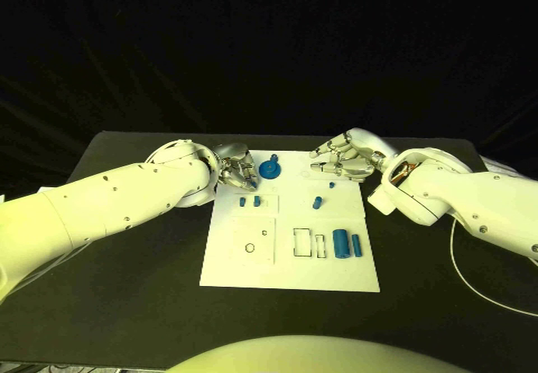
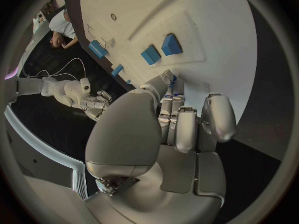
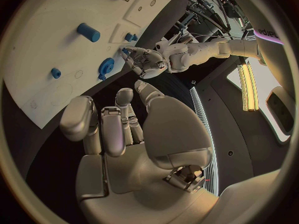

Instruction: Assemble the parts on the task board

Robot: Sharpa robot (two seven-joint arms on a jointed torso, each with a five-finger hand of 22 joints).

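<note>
Black table; white board (image 1: 289,264) central. Blue gear (image 1: 269,169) at board's 12 o'clock, beside left hand (image 1: 235,172); not gripped. Right hand (image 1: 344,159) at 1 o'clock, fingers curled, empty. Gear likely light, rigid; pinch by rim.

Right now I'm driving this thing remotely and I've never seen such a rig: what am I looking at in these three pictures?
Two white robot arms reach over a black table. The big picture looks down from the robot's head; the round ones come from cameras behind each wrist. The left robot hand and the right robot hand sit at the far edge of the white task board. Small blue parts lie on it, including a gear-like piece beside the left robot hand's fingers; they do not touch it. The right robot hand holds nothing, fingers curled.
</note>
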